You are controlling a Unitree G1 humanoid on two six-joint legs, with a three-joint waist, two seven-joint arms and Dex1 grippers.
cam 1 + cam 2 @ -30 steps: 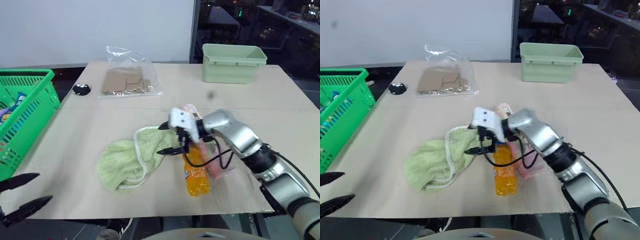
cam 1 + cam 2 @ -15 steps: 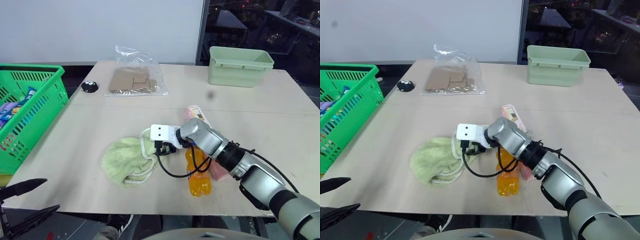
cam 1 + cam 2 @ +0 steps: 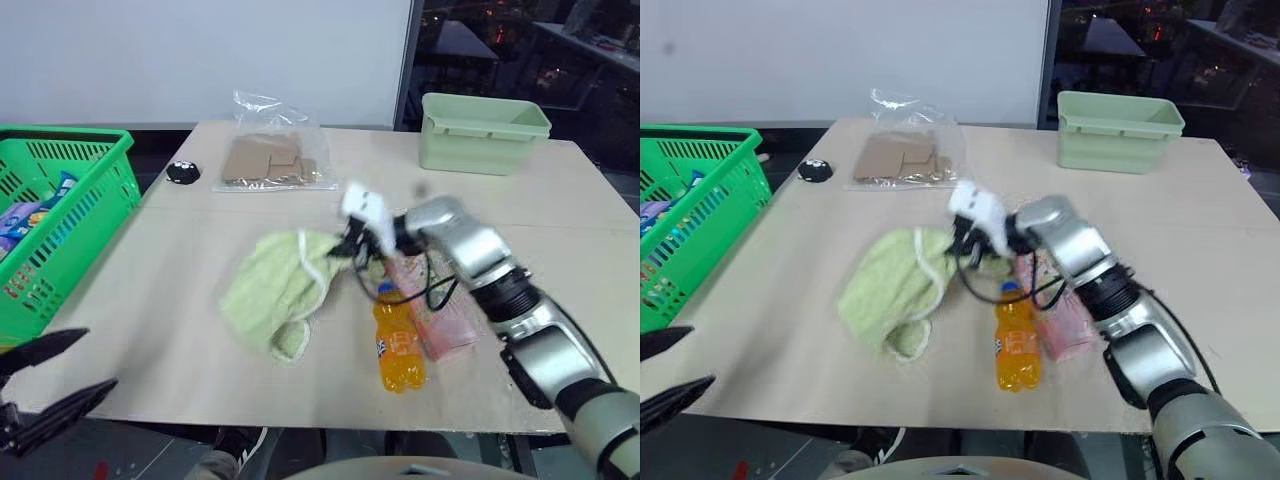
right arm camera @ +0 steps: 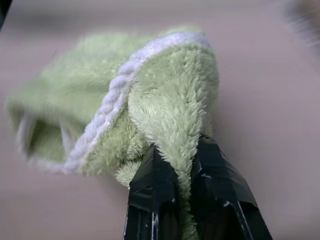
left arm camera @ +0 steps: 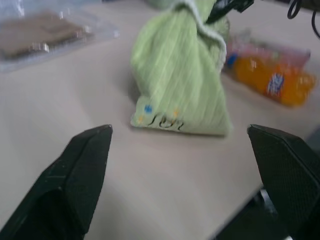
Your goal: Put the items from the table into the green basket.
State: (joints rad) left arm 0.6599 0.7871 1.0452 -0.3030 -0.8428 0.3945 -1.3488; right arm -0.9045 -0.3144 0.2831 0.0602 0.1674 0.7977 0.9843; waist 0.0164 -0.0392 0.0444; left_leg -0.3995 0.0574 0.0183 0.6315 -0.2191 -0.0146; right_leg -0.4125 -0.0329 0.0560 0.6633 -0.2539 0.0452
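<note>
The table [image 3: 180, 300] spreads wide under my right gripper [image 4: 181, 165], and the one green basket [image 3: 60, 225] stands well off to its left, at the table's edge, with a few packets inside. My right gripper's two fingers [image 4: 150, 195] are pinched tight on a fold of the single pale green towel [image 3: 280, 285]; one end is lifted off the table and the rest hangs down and drags on the top. One mint tub [image 3: 483, 130] sits far beyond the gripper, to its right. One clear bag of brown card pieces [image 3: 268, 160] lies beyond it, to its left. One pink carton [image 3: 435, 315] lies flat just below my right gripper, with one orange soda bottle [image 3: 398, 345] touching its side, blue cap toward the gripper. One small black disc [image 3: 181, 172] rests beside the bag. My left gripper [image 5: 175, 175] hovers low at the table's near edge, jaws spread wide, holding nothing.
</note>
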